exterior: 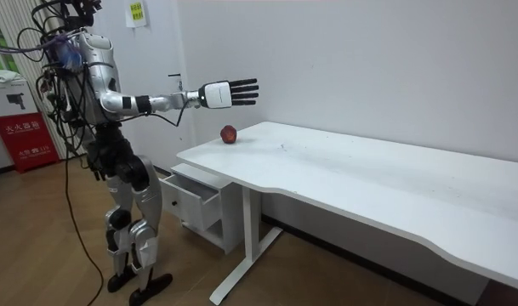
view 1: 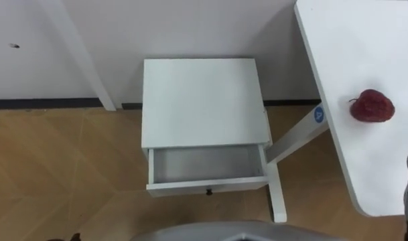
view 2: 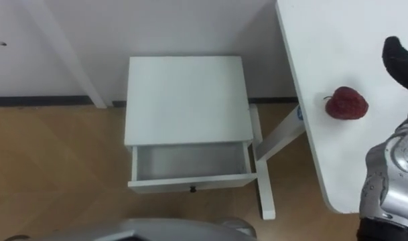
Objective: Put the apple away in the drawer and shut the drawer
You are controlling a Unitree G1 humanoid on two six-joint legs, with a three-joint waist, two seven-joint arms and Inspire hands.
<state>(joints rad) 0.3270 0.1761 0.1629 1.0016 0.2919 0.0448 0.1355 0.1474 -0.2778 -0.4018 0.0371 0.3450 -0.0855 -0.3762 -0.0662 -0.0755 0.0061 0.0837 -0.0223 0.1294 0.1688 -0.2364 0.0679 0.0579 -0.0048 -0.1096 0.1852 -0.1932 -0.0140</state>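
room view showed the right hand [exterior: 231, 92] stretched out flat above the table [exterior: 369, 170], fingers straight, holding nothing. the apple [exterior: 229, 134] lay on the table's corner, beneath the hand and apart from it. the cabinet [view 1: 200, 100] had its drawer [view 1: 207, 165] pulled open.

A white table [view 1: 354, 60] carries a red apple [view 1: 372, 106], lying on the tabletop near the table's end. On the wooden floor [view 1: 56, 174] beside the table's leg stands a small white cabinet [view 1: 202, 100], its drawer [view 1: 205, 164] pulled open
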